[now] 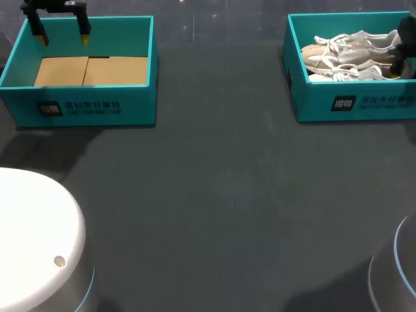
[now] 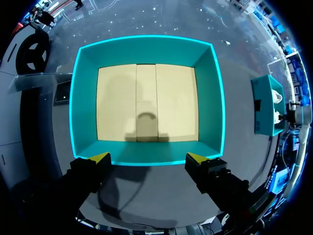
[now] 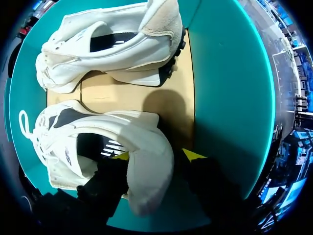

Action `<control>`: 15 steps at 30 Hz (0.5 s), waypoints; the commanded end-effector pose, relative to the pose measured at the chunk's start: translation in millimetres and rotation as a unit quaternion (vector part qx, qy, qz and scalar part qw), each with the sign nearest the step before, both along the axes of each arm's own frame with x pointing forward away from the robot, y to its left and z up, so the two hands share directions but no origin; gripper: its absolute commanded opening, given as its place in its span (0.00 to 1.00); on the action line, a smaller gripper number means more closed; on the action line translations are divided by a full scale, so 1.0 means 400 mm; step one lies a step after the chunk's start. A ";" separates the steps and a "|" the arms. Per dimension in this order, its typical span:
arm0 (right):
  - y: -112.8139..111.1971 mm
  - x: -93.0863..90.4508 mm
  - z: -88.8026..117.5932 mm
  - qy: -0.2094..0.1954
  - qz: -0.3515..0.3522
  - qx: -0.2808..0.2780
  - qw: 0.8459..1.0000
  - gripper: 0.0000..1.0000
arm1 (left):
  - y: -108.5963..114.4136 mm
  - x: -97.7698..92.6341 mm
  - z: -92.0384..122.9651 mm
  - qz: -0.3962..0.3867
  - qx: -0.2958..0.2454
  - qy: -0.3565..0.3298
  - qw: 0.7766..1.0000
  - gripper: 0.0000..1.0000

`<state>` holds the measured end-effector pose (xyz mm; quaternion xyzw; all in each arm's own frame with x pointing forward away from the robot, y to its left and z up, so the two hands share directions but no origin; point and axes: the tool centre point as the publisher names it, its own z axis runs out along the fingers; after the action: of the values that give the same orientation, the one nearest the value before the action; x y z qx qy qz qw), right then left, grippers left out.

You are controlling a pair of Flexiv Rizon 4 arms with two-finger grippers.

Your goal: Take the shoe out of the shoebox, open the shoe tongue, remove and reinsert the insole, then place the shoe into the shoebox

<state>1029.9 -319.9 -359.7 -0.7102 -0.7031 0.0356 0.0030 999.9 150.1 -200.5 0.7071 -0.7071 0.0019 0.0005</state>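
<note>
left gripper (image 1: 64, 38): fingers apart, holding nothing, hovering over left box (image 1: 91, 107).
left box: cardboard floor showing.
shoes (image 1: 344, 57): 2, white, side by side in right box (image 1: 364, 107).
right gripper (image 3: 157, 155): down at front shoe (image 3: 122, 142) heel; I can't tell if it's clamped.

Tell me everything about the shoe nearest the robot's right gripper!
The near shoe is a white sneaker with white laces and a dark inside. It lies in the teal shoebox, beside the other shoe, both pointing the same way. Its padded heel sits at the right gripper; whether that grips it is unclear.
</note>
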 end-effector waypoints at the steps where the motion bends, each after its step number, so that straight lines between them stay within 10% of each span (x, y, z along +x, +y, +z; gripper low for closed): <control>1: -0.002 0.010 -0.012 0.007 -0.001 0.003 1.000 0.55 | 0.000 0.000 0.000 0.000 0.001 0.000 1.000 1.00; 8: 0.001 0.008 -0.020 0.008 -0.001 0.006 1.000 0.35 | 0.000 0.000 0.000 0.000 0.001 0.000 1.000 1.00; 11: 0.001 0.007 -0.017 0.004 -0.002 0.008 1.000 0.01 | 0.000 0.000 0.000 0.000 0.001 0.000 1.000 1.00; 15: 0.001 0.005 -0.012 0.000 -0.004 0.008 1.000 0.00 | 0.000 0.000 0.000 0.000 0.001 0.000 1.000 1.00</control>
<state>1033.1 -324.1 -364.7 -0.7125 -0.7008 0.0320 0.0102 999.9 150.1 -200.5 0.7071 -0.7071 0.0019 0.0006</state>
